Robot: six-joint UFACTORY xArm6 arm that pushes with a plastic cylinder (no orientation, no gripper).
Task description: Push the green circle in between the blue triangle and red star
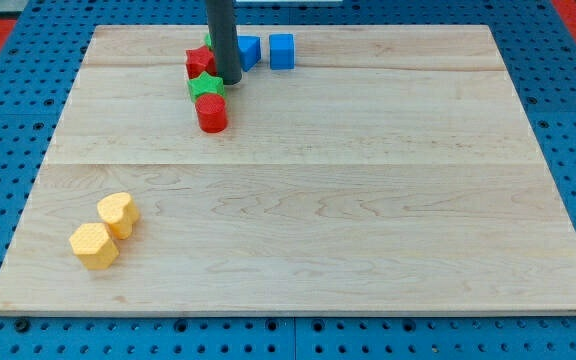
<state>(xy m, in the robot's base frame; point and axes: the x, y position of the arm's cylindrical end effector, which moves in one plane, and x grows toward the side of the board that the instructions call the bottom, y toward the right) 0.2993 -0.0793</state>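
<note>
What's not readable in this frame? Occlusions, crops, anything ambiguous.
Camera view only:
- green circle: a green sliver at the rod's left edge; rod hides the rest, shape unconfirmed.
- blue triangle: rod covers its left part; shape unclear.
- red star: rod and green star overlap it; contact unclear.
- my tip: contact with the blocks beside it unclear.

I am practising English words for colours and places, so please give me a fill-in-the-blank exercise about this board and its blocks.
1. The two blocks near the view's bottom left are both ____.
2. My tip is just right of the ____ star.
3. The red cylinder lies just ____ the green star.
4. The blue cube lies at the view's ____ edge of the board.

Missing words: yellow; green; below; top
</note>
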